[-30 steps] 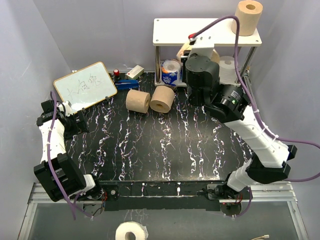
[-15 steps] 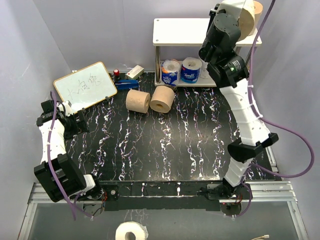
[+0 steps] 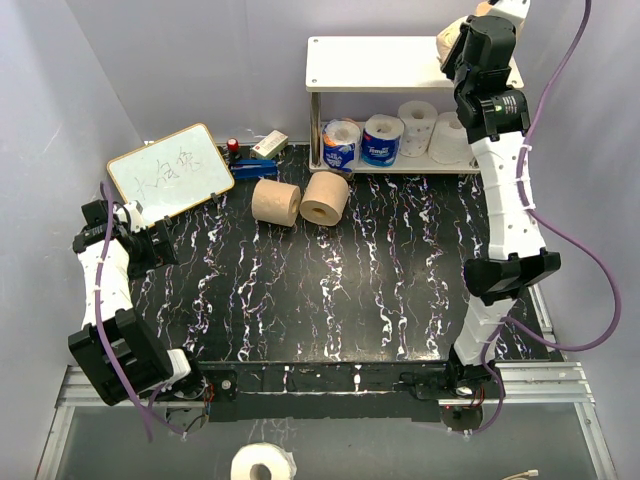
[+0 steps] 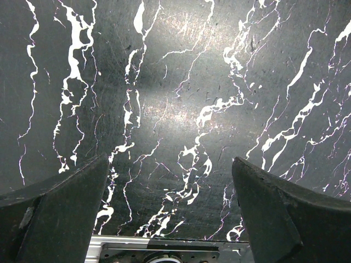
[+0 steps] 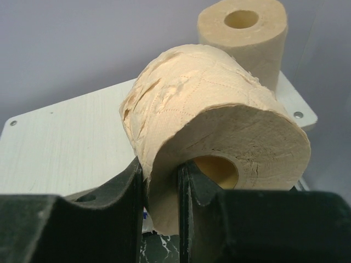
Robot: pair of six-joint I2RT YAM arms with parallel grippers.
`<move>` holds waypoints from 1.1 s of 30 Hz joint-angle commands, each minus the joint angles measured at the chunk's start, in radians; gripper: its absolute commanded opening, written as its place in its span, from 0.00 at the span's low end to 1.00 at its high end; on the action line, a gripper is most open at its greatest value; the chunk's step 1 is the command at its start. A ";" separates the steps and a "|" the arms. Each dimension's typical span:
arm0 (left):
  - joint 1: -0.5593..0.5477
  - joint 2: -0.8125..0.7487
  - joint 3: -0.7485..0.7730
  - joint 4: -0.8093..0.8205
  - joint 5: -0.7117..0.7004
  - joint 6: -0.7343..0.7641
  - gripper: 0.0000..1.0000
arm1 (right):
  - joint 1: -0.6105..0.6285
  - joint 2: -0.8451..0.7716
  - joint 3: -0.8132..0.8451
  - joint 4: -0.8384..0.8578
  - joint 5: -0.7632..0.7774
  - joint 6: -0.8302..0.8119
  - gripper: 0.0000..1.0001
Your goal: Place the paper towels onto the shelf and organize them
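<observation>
Tan roll [image 5: 214, 109], seemingly above cream shelf [image 5: 66, 145]

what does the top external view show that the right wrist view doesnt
Top external only: two tan rolls on the table, wrapped rolls and white rolls on the shelf, lower tier, the writing board. Right wrist only: the right gripper pinching a held tan roll by its wall, an upright tan roll behind. Both: the cream top board.

Robot lab test cell, not a home: plain lilac wall panels [image 3: 200, 70] box in a black marble-look table [image 3: 330, 290] w/ alu rail [image 3: 560, 376] at 6 o'clock, left arm [image 3: 105, 280] & right arm [image 3: 505, 190] bolted there, loose purple cables [image 3: 621, 300], scribbled writing board [image 3: 170, 170] at 10 o'clock.
</observation>
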 commanded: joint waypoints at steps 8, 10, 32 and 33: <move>0.005 -0.018 0.001 -0.014 0.019 0.008 0.93 | -0.009 0.024 0.020 0.089 -0.148 0.076 0.00; 0.005 -0.014 0.001 -0.015 0.019 0.007 0.93 | -0.008 0.028 0.012 0.089 -0.150 0.077 0.00; 0.005 0.001 0.001 -0.013 0.009 0.005 0.93 | 0.063 -0.445 -0.511 -0.113 -0.311 0.195 0.00; 0.005 0.002 0.001 -0.014 0.009 0.005 0.93 | 0.089 -0.486 -0.574 -0.118 -0.285 0.199 0.00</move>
